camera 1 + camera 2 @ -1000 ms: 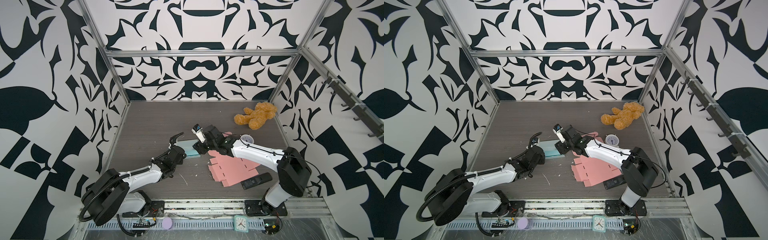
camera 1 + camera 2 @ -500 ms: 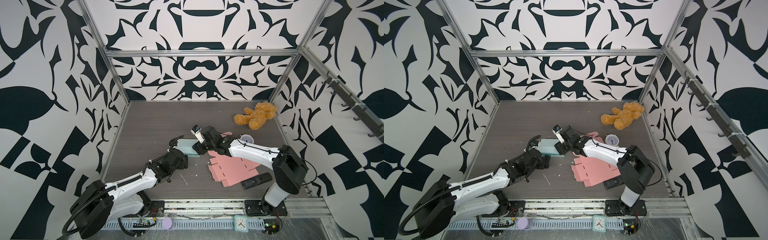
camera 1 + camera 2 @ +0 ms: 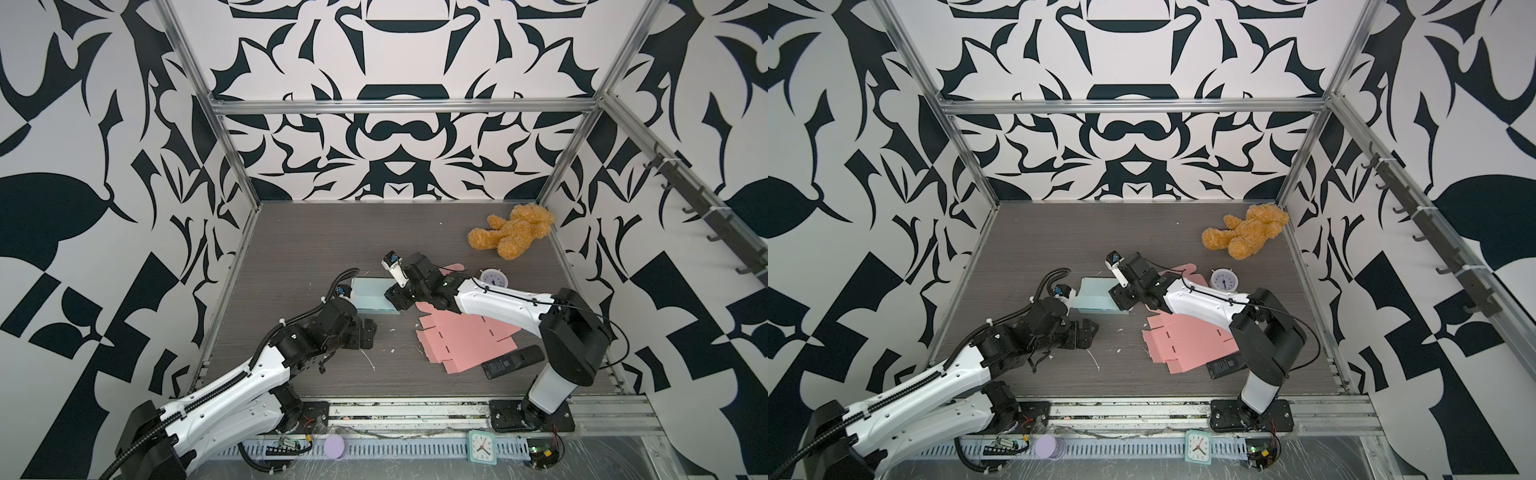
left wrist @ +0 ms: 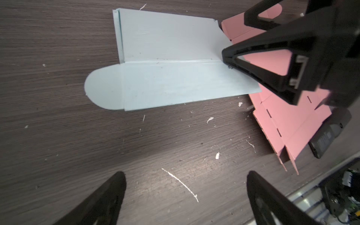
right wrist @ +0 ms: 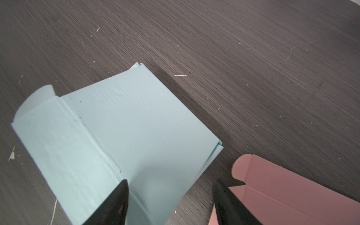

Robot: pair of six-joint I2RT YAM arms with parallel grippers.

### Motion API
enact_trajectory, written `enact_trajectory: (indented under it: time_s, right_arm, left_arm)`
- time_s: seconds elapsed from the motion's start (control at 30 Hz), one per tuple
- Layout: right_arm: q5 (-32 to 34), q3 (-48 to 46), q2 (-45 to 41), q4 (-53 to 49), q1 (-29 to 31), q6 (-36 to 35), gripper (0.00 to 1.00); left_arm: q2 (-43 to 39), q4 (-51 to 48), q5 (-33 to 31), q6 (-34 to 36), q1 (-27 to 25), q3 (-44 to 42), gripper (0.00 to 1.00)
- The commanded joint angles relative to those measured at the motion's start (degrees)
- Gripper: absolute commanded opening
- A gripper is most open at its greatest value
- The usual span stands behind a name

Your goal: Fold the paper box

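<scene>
right fingers point(image 5: 116, 202) straddle paper box point(image 5: 136, 120) edge

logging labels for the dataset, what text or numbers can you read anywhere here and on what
No text reads clearly anywhere.
black remote: pale label patch, too blurred to read.
round alarm clock: dial marks too small to read.
square clock on the front rail: dial marks too small to read.
blue paper box and pink box sheet: no print visible.
</scene>
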Motion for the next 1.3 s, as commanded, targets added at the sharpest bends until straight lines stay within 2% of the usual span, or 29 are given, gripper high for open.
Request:
enact_trajectory:
  time_s: [0.0, 0.17, 0.3, 0.47, 0.63, 0.73, 0.83, 1.0, 1.27]
  right_arm:
    - [0.74, -0.55, -0.50, 0.11, -0.09, 0.49, 0.70]
    - [0.64, -1.05, -0.46, 0.03, -0.17, 0.21, 0.70]
    - [0.41, -1.26, -0.52, -0.04, -0.16, 0.08, 0.70]
    - [0.19, -1.28, -0.40, -0.56, -0.46, -0.11, 0.69]
    - [-0.23, -1.43, -0.26, -0.54, -0.95, 0.17, 0.69]
    - [-1.07, -1.32, -0.15, -0.49, -1.61, 0.47, 0.69]
    - [-2.09, -1.17, 0.19, -0.79, -2.19, 0.95, 0.69]
    - [-3.42, -0.75, 0.99, -1.28, -2.96, 1.73, 0.69]
    - [-4.23, -0.46, 2.19, -2.00, -3.63, 2.06, 0.69]
  left_arm:
    - [-1.43, -8.02, 1.66, -0.29, -0.11, 3.19, 0.99]
    - [-2.78, -10.18, -0.80, 0.28, -0.11, 5.81, 0.99]
    - [-0.09, -11.08, -2.55, 0.95, 0.56, 9.45, 1.00]
    - [4.19, -10.47, -1.65, 2.84, 5.08, 12.58, 0.99]
    - [7.91, -2.71, 10.96, 5.64, 18.82, 10.63, 0.94]
    - [12.43, 0.48, 15.05, 7.53, 23.73, 11.24, 0.89]
    - [17.80, 2.74, 17.41, 9.20, 26.12, 12.75, 0.86]
    - [26.50, 5.77, 19.56, 10.16, 27.29, 14.04, 0.77]
    - [31.69, 8.48, 20.02, 10.47, 27.75, 12.38, 0.67]
